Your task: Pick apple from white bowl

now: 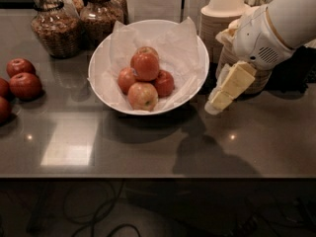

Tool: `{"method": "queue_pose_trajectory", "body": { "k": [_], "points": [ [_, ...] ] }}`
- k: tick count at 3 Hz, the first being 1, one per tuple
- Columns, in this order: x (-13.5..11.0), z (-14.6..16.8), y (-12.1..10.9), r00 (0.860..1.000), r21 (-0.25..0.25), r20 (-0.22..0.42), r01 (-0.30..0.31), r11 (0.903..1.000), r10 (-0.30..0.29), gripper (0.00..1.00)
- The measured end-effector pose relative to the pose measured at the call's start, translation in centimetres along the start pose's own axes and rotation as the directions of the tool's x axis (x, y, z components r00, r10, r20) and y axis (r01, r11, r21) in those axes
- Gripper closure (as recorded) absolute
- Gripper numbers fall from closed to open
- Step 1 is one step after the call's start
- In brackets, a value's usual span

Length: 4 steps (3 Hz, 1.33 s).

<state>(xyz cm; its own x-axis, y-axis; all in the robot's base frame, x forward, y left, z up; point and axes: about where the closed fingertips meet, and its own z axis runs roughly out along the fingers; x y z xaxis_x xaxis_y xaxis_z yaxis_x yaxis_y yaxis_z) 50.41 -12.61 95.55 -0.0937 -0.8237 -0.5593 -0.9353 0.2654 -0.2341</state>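
Observation:
The white bowl (97, 81), wide, shallow and lined with crinkled white paper, stands at the middle of the dark table. Several apples are piled in it. The evenly red-orange apple (146, 65) sits on top of the pile. A paler yellow-pink blotched apple (142, 96) lies in front of it, and darker red apples (164, 83) lie beside it. My gripper (218, 101), cream-coloured on a white arm, hangs just right of the bowl's right rim. It is a little above the table and holds nothing.
Stacks of tan disposable bowls (223, 15) stand behind the gripper at the back right. Two glass jars (55, 27) of dry food stand at the back left. Loose dark red apples (24, 85) lie on the table's left edge. The table's front edge runs below.

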Motion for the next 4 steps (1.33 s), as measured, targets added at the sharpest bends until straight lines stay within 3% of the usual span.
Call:
{"method": "queue_pose_trajectory", "body": {
  "k": [1,2,3,4],
  "points": [
    [-2.4,2.3,-1.1,0.988,-0.006,0.156,-0.021,0.9998,0.022,0.0],
    [-4.5,4.0,-1.6,0.958,-0.031,0.286,-0.018,0.9994,0.026,0.0],
    [-6.8,4.8,-1.8,0.941,-0.05,0.337,0.021,0.9985,-0.003,0.0],
    [-6.8,4.8,-1.8,0.941,-0.05,0.338,0.021,0.9985,-0.003,0.0]
  ]
}}
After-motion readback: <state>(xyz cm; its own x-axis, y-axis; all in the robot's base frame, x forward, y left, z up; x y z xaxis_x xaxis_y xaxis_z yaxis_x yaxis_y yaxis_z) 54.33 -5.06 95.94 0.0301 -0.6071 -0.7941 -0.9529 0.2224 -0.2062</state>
